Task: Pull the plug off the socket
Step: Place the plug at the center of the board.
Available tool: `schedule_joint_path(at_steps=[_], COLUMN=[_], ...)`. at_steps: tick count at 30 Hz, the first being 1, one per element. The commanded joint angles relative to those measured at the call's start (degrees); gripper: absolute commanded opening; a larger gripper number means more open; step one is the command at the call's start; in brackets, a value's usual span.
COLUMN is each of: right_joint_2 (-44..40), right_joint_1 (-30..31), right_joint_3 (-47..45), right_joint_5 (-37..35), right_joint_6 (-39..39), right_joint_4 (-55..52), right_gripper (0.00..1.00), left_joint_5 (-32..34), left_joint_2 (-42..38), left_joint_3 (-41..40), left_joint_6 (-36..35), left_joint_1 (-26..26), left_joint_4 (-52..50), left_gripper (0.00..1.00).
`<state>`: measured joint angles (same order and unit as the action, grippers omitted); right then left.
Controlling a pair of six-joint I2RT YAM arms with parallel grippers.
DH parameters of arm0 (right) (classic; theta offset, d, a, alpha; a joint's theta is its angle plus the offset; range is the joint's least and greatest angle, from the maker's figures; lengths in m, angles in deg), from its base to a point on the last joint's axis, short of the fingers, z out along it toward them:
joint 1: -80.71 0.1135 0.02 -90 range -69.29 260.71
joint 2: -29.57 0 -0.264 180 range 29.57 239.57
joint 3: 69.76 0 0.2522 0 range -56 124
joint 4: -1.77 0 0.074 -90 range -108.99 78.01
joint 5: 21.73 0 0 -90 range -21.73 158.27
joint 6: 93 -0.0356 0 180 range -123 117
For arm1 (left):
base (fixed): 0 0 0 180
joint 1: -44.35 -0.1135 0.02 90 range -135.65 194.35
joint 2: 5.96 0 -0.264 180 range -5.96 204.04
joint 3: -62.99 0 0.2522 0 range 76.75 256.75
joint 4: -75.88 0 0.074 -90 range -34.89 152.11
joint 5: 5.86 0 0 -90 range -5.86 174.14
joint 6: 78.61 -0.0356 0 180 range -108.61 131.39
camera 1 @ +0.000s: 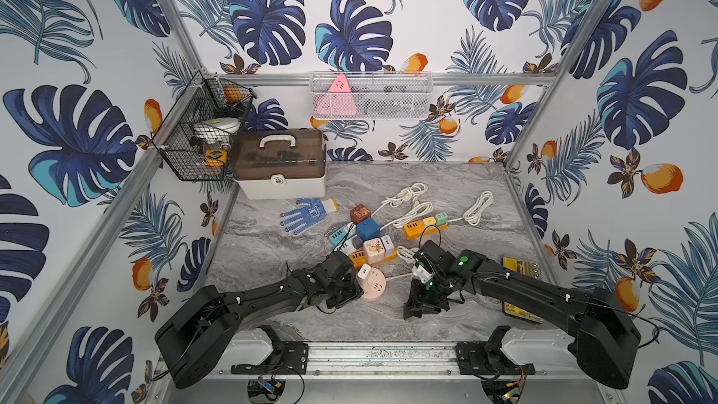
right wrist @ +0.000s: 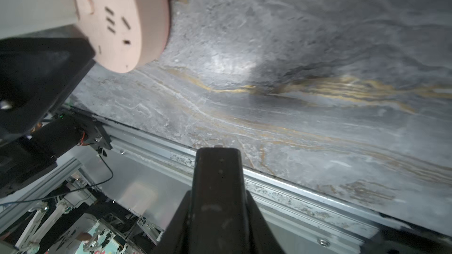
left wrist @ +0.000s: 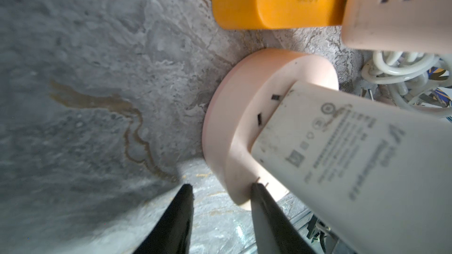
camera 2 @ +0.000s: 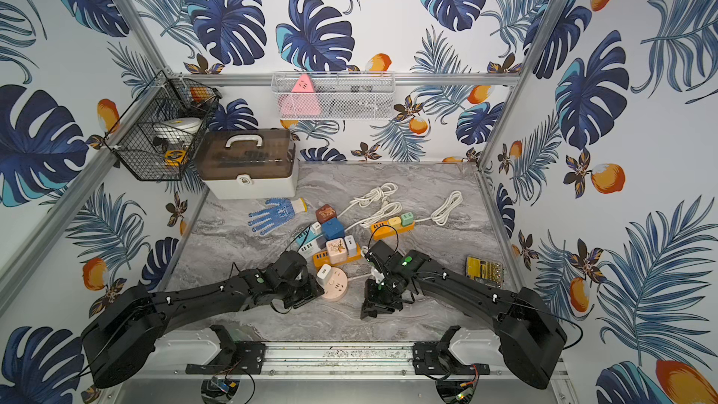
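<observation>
1 toolbox (camera 1: 280, 165) on counter (camera 1: 264, 254), lid shut. 1 wire basket (camera 1: 175, 157): white round item inside. 1 mesh tray (camera 1: 408, 102): pink triangle block (camera 1: 338, 85). 2 orange strips (camera 1: 423, 230), 1 glove (camera 1: 307, 213). Plug (camera 1: 364, 273) seated in round socket (camera 1: 376, 286), front centre. Left hand (left wrist: 220, 189) fingers apart, one tip at socket rim. Right hand (right wrist: 217, 152) closed on a black item.

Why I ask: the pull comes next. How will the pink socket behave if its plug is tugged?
The socket looks small, rigid plastic, so probably light: it may lift with the plug unless held. Its flat round base will likely slide on the smooth table, not roll.
</observation>
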<state>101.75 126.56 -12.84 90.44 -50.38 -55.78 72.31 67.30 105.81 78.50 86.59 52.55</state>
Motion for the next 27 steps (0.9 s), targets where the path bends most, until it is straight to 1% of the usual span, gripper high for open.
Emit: schedule_joint_path(at_steps=[1,5,7,9,11,14,18,20,23,25,27], right_joint_2=[-2.31,-6.84,-6.93,-6.87,-7.18,-7.09,-7.20,-7.52,-6.60,-6.03,-5.83], right_joint_1=[-3.12,-10.53,-15.48,-18.71,-22.33,-28.88,-34.43,-36.17,-37.03,-37.77,-38.67], right_joint_3=[-3.15,-6.65,-6.26,-5.48,-6.23,-8.65,-9.41,-9.58,-9.99,-10.53,-10.71], right_joint_5=[-3.04,-2.10,-2.38,-4.59,-4.97,-0.77,1.47,2.23,2.80,1.92,0.43], right_joint_6=[-0.76,1.28,3.64,5.11,6.34,8.06,7.88,7.15,5.77,4.66,3.96], right_joint_4=[-0.97,-0.31,-3.42,-7.41,-8.80,-6.93,-5.64,-4.31,-1.71,-1.45,-3.31], right_gripper=[0.00,0.00,0.00,0.00,0.00,0.00,0.01,0.07,0.13,0.19,0.29], left_joint_5=[1.55,1.49,1.42,1.38,1.38,1.29,1.29,1.24,1.04,0.91,0.76], left_joint_2=[0.18,0.49,0.96,1.26,1.46,1.89,1.67,1.59,1.87,2.21,2.41], left_joint_3=[0.12,0.60,0.91,1.00,1.00,1.13,1.18,1.18,0.91,0.85,0.87], left_joint_6=[-1.36,-1.65,-1.71,-1.66,-1.59,-1.67,-1.62,-1.61,-1.48,-1.30,-1.15], left_joint_1=[-0.05,-0.05,-0.05,-0.05,0.01,-0.05,-0.05,-0.05,-0.05,-0.05,-0.05], left_joint_4=[-4.59,-4.68,-4.59,-4.34,-4.08,-3.97,-4.06,-4.06,-3.72,-3.40,-3.18], left_gripper=[0.46,0.46,0.45,0.45,0.45,0.45,0.45,0.45,0.45,0.45,0.45])
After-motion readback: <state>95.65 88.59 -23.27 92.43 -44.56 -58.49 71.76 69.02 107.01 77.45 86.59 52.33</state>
